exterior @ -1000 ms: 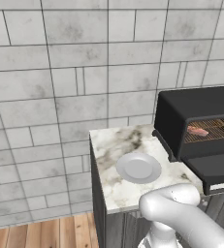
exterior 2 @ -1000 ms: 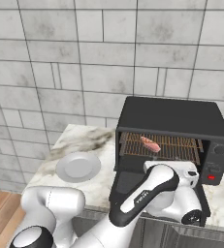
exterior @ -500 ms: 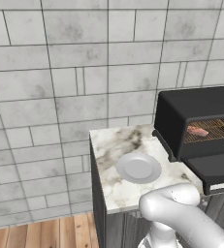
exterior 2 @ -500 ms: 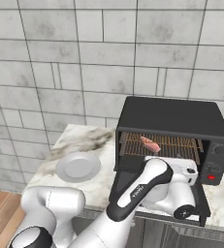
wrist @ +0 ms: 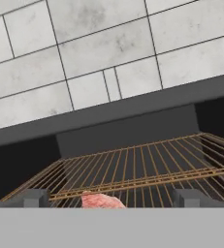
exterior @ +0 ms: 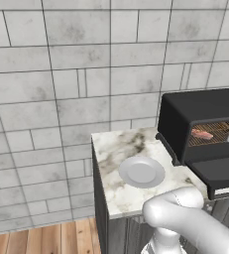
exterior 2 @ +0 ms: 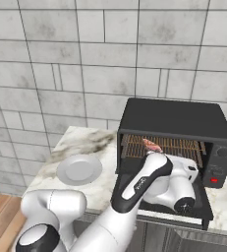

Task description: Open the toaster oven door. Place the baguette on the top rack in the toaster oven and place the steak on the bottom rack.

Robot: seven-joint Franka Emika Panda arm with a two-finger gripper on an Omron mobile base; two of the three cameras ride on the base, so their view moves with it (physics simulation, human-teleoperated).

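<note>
The black toaster oven [exterior: 200, 111] [exterior 2: 176, 120] stands on the counter's right part. Its door [exterior: 217, 171] is folded down flat. The pink-red steak [exterior: 201, 134] [exterior 2: 153, 145] [wrist: 101, 200] lies on a copper wire rack [wrist: 133, 174] near the front; I cannot tell which rack. My gripper [wrist: 112, 198] is open at the oven mouth, its two fingertips [wrist: 35, 197] far apart. The steak lies between and just beyond them, not gripped. My white hand [exterior 2: 184, 177] hangs over the lowered door. The baguette is out of view.
A grey round plate [exterior: 142, 171] [exterior 2: 79, 169] sits bare on the marble counter [exterior: 116, 149] left of the oven. A tiled wall [exterior: 86, 74] runs close behind. The counter's left edge drops to a wooden floor [exterior: 46, 238].
My hand has risen slightly at the oven mouth. The steak stays where it was on the rack, and the jaws remain wide.
</note>
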